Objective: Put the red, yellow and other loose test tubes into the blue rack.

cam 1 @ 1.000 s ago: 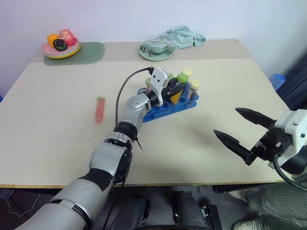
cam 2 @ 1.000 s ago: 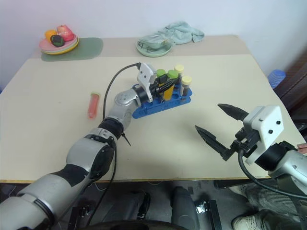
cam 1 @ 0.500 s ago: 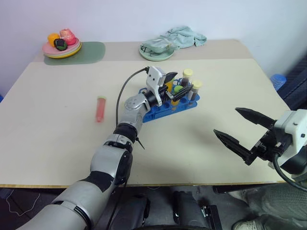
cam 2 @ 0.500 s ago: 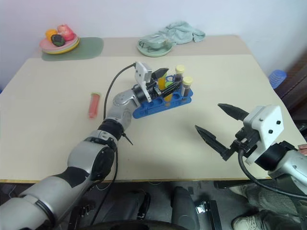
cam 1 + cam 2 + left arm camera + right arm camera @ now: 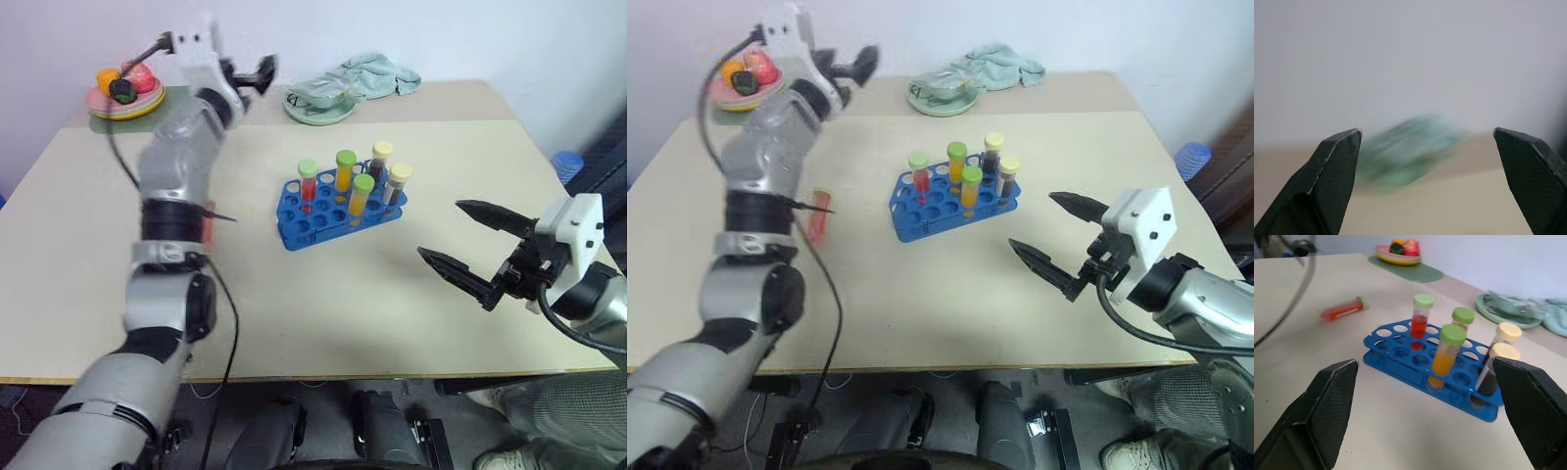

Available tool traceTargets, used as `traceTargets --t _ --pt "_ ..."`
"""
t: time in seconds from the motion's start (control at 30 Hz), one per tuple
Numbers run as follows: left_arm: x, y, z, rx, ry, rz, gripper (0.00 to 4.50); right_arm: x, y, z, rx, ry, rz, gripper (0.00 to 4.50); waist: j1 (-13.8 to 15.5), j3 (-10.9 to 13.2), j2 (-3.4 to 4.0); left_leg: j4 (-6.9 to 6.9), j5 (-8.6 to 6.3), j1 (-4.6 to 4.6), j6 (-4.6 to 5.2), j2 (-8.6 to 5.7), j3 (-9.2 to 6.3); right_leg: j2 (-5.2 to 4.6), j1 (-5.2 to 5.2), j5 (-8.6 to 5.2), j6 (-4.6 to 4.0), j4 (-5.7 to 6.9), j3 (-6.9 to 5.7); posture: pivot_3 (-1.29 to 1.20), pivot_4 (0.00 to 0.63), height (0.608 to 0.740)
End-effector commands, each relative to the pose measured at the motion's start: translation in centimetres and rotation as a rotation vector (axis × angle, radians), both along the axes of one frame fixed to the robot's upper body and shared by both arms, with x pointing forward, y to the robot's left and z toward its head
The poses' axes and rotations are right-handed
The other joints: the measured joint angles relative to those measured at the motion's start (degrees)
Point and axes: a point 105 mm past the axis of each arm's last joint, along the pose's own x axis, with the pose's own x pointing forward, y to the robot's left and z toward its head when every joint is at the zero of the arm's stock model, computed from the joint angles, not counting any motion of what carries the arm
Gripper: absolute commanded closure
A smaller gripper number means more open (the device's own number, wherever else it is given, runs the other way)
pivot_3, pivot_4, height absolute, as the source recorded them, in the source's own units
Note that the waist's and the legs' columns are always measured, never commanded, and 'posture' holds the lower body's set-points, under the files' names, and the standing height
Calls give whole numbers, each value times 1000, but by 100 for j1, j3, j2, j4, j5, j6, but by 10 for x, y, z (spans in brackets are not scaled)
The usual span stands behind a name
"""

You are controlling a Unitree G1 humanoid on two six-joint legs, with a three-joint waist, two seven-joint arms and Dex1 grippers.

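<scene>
- Mid-table: blue rack (image 5: 338, 209) sits w/ five capped tubes upright in its holes – a red one w/ green cap (image 5: 308, 182), two yellow-orange ones w/ green caps, two dark ones w/ pale yellow caps.
- Left of rack, well apart: one loose red tube (image 5: 1343, 309) lies flat on the tabletop (image 5: 392, 294), green cap; in the eye views the left arm partly hides it.
- Left gripper (image 5: 250, 73) is raised high near the table's far side, fingers (image 5: 1334, 171) spread wide, nothing between them.
- Right gripper (image 5: 466, 247) hovers over the table's near right part, pointing toward the rack, fingers (image 5: 1327, 406) wide apart, empty.
- Far edge: plate of fruit (image 5: 122, 98) on a green mat, pale green plate (image 5: 318, 108) w/ a teal cloth (image 5: 377, 70) beside it.
</scene>
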Motion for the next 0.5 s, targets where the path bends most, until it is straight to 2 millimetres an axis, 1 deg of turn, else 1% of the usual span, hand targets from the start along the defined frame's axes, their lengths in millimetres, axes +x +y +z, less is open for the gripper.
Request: traceTargets --t 0.03,0.1,0.17,0.27,0.43,0.5 --pt "-10 19 -14 45 265 128 88 4 4 6 -10 -32 39 0 11 5 -8 1 -1 -2 1 0 -3 0 0 0 0 -1 -1 0 150 740" --pt "-21 25 -30 33 464 118 88 9 6 5 -11 -32 60 0 19 6 -10 4 -1 -10 1 -2 -6 0 -4 1 2 -3 -5 0 150 740" --pt "-30 32 -38 10 576 120 88 12 7 4 -10 -33 76 0 -3 9 -15 2 -1 -12 1 -2 -8 1 -5 1 3 -8 -8 0 150 740" --pt "-40 43 -48 -24 689 140 88 16 9 3 -9 -35 95 0 -25 8 -14 -2 -3 -9 -3 -2 -8 1 -9 1 2 -4 -8 0 150 740" --pt "-51 56 -68 -35 819 182 88 18 11 1 -11 -36 112 0 -30 7 -11 -2 -3 -6 -9 -1 -4 2 -13 1 2 5 -4 0 150 740" --pt "-54 59 -74 -34 848 191 88 18 11 1 -11 -37 114 0 -17 7 -12 -1 -3 -7 -9 -1 -4 2 -13 1 2 5 -4 0 150 740"
